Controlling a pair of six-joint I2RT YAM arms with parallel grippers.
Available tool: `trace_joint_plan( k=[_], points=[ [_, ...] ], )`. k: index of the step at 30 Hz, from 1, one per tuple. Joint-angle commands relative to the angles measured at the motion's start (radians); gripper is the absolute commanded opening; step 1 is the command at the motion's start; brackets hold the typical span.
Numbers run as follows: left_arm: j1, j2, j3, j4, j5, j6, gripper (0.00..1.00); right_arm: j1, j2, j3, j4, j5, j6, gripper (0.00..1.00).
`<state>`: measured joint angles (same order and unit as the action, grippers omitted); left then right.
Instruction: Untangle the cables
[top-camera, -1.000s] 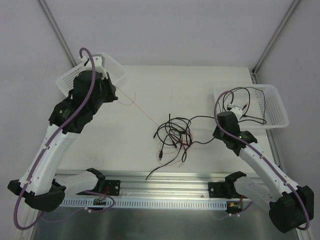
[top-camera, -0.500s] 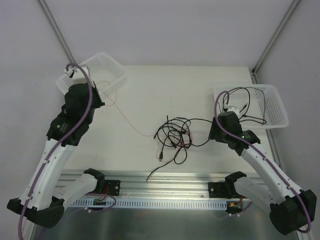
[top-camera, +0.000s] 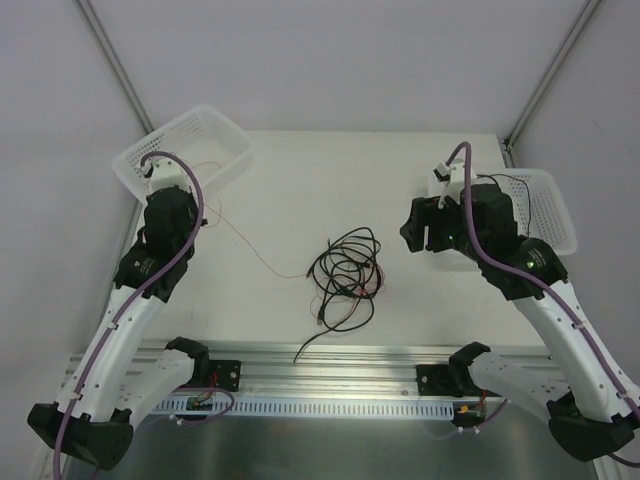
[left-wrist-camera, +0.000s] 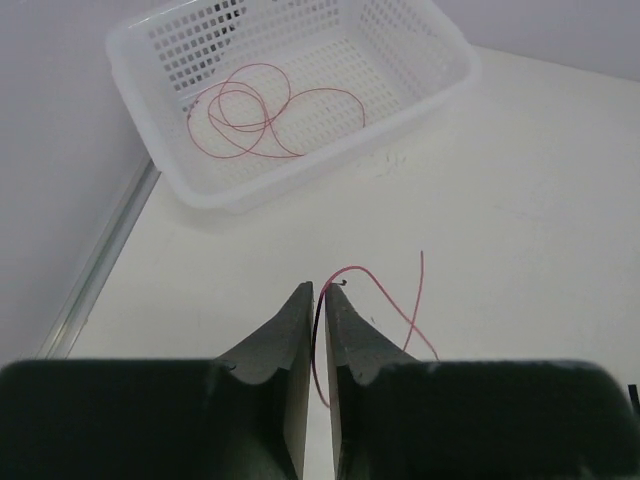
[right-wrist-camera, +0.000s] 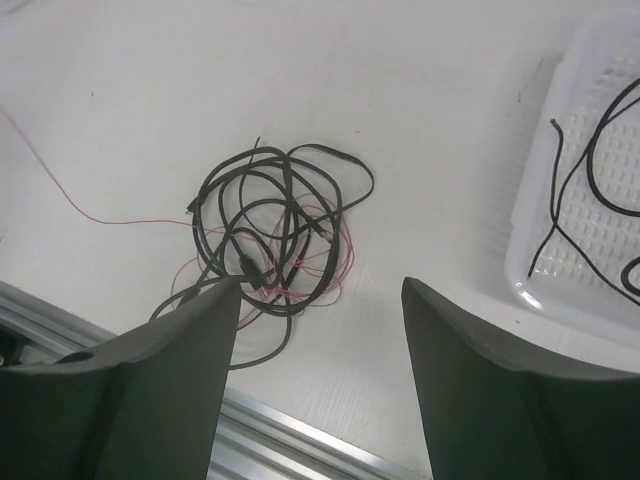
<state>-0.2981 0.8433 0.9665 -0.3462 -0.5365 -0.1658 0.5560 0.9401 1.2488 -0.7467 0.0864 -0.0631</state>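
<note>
While the left gripper (left-wrist-camera: 318, 292) is closed to a thin slit near the far left corner of the tabletop, a red cable (left-wrist-camera: 378, 290) is seen running into the gap between its fingers, apparently pinched. Further red loops (left-wrist-camera: 250, 110) are laid in the left basket (left-wrist-camera: 300, 190) at that corner. The right gripper (right-wrist-camera: 320, 320) is held wide open, with nothing gripped, above the tangled cables (right-wrist-camera: 270, 225), which are heaped mid-table, towards the near edge. A black cable (right-wrist-camera: 590, 170) is draped in the right basket (right-wrist-camera: 530, 270) by the right edge.
</note>
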Motion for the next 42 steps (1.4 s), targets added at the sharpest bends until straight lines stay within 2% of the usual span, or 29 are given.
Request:
trace_joint_plan(
  k=[1, 5, 6, 9, 10, 13, 14, 18, 19, 21, 22, 23, 25, 26, 31, 36, 41, 42],
  points=[
    [0.016, 0.049, -0.021, 0.053, -0.045, 0.034, 0.11, 0.013, 0.038, -0.003, 0.024, -0.132, -0.004, 0.69],
    [0.017, 0.118, -0.035, -0.037, -0.043, -0.01, 0.14, 0.065, 0.077, -0.125, 0.116, -0.159, 0.06, 0.69],
    [0.017, 0.134, -0.032, -0.115, -0.057, -0.049, 0.13, 0.096, 0.088, -0.147, 0.134, -0.154, 0.089, 0.69],
    [0.017, 0.177, -0.038, -0.207, -0.082, -0.099, 0.15, 0.16, 0.115, -0.218, 0.168, -0.094, 0.124, 0.69],
    [0.017, 0.181, -0.043, -0.247, -0.063, -0.106, 0.22, 0.168, 0.12, -0.232, 0.176, -0.093, 0.149, 0.69],
    [0.016, 0.16, -0.063, -0.261, 0.128, -0.089, 0.4, 0.2, 0.123, -0.284, 0.202, -0.039, 0.196, 0.69],
    [0.016, 0.139, -0.068, -0.26, 0.197, -0.081, 0.56, 0.206, 0.12, -0.298, 0.211, -0.036, 0.21, 0.7],
    [-0.01, 0.117, -0.098, -0.263, 0.405, -0.057, 0.87, 0.242, 0.082, -0.37, 0.279, -0.039, 0.255, 0.7],
    [-0.025, 0.117, -0.107, -0.263, 0.429, -0.055, 0.9, 0.246, 0.065, -0.391, 0.283, -0.027, 0.258, 0.7],
    [-0.123, 0.131, -0.114, -0.26, 0.464, -0.051, 0.92, 0.255, 0.04, -0.413, 0.296, -0.011, 0.263, 0.7],
    [-0.169, 0.144, -0.106, -0.261, 0.467, -0.046, 0.92, 0.255, 0.029, -0.428, 0.299, 0.002, 0.264, 0.7],
    [-0.281, 0.177, -0.1, -0.261, 0.464, -0.043, 0.92, 0.259, 0.004, -0.436, 0.3, 0.01, 0.264, 0.7],
    [-0.376, 0.215, -0.078, -0.258, 0.436, -0.061, 0.92, 0.257, -0.027, -0.446, 0.3, 0.036, 0.272, 0.7],
    [-0.466, 0.296, -0.066, -0.241, 0.417, -0.083, 0.9, 0.259, -0.068, -0.475, 0.299, 0.059, 0.285, 0.7],
    [-0.561, 0.393, -0.063, -0.145, 0.409, -0.074, 0.87, 0.259, -0.141, -0.518, 0.299, 0.076, 0.315, 0.71],
    [-0.608, 0.542, -0.008, -0.103, 0.422, -0.058, 0.77, 0.26, -0.179, -0.564, 0.311, 0.07, 0.338, 0.71],
    [-0.627, 0.663, 0.018, -0.077, 0.42, -0.07, 0.63, 0.259, -0.184, -0.591, 0.343, 0.068, 0.4, 0.71],
    [-0.63, 0.677, 0.021, -0.07, 0.421, -0.081, 0.52, 0.26, -0.178, -0.592, 0.348, 0.069, 0.414, 0.71]
  ],
)
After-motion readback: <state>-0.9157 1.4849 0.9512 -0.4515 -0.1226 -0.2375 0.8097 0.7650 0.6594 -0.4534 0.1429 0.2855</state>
